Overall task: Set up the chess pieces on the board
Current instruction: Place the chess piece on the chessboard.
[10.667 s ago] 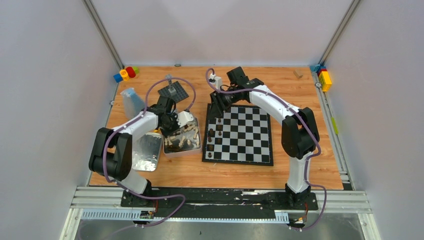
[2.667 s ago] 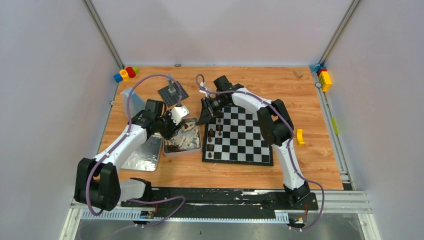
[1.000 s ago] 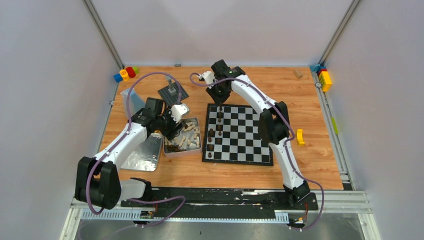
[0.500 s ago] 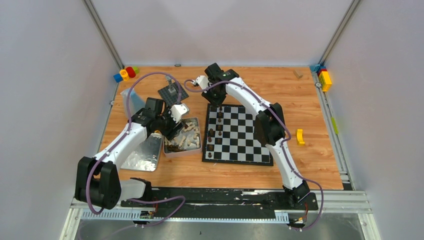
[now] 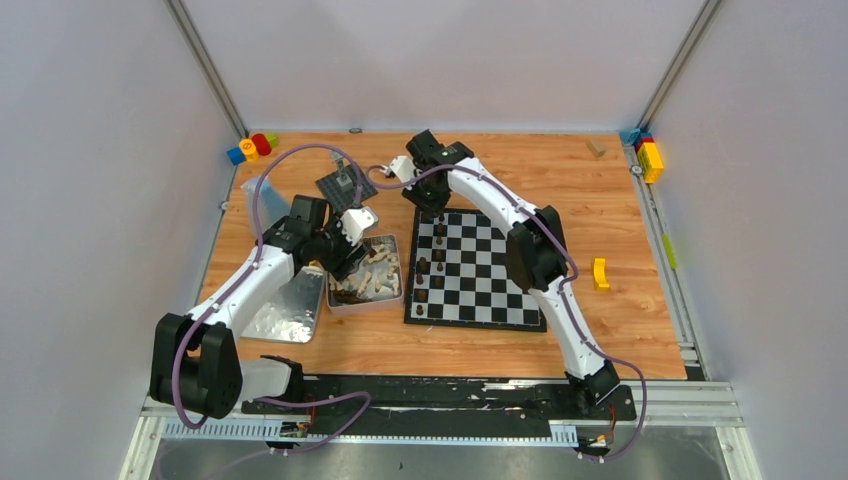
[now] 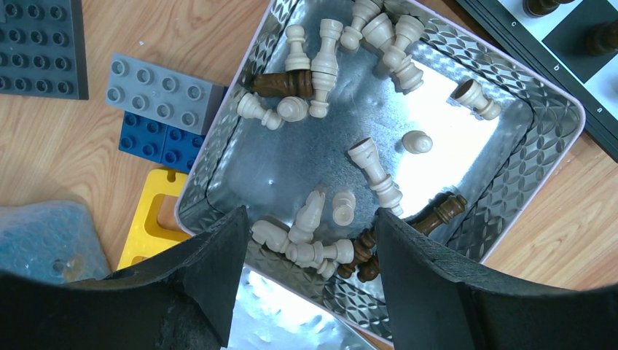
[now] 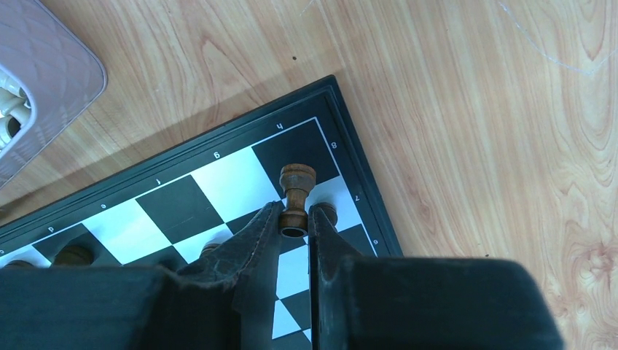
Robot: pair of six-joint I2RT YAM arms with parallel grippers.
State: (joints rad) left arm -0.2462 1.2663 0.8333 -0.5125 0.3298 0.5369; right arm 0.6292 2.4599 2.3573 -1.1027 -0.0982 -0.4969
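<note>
The board [image 5: 475,322] lies right of centre, with several dark brown chess pieces [image 5: 423,266] standing along its left columns. My right gripper [image 5: 428,203] hangs over the board's far-left corner [image 7: 331,102], shut on a dark brown piece [image 7: 297,191] held by its top above the corner squares. More cream and brown pieces [image 6: 375,171] lie loose in a metal tin [image 6: 543,157]. My left gripper [image 6: 312,217] hovers above the tin's left side, open, with nothing between its fingers [image 6: 218,270].
The tin's lid [image 5: 285,305] lies left of the tin [image 5: 397,262]. Beside the tin are yellow [image 6: 149,219], blue [image 6: 157,138] and grey bricks [image 6: 164,91] and a dark studded baseplate [image 5: 345,185]. A yellow brick [image 5: 600,272] sits right of the board. Coloured bricks [image 5: 648,155] fill the back corners.
My right gripper has shifted a little left and lower over the board's far-left corner, now holding the brown piece. The left arm has risen and opened its gripper above the tin.
</note>
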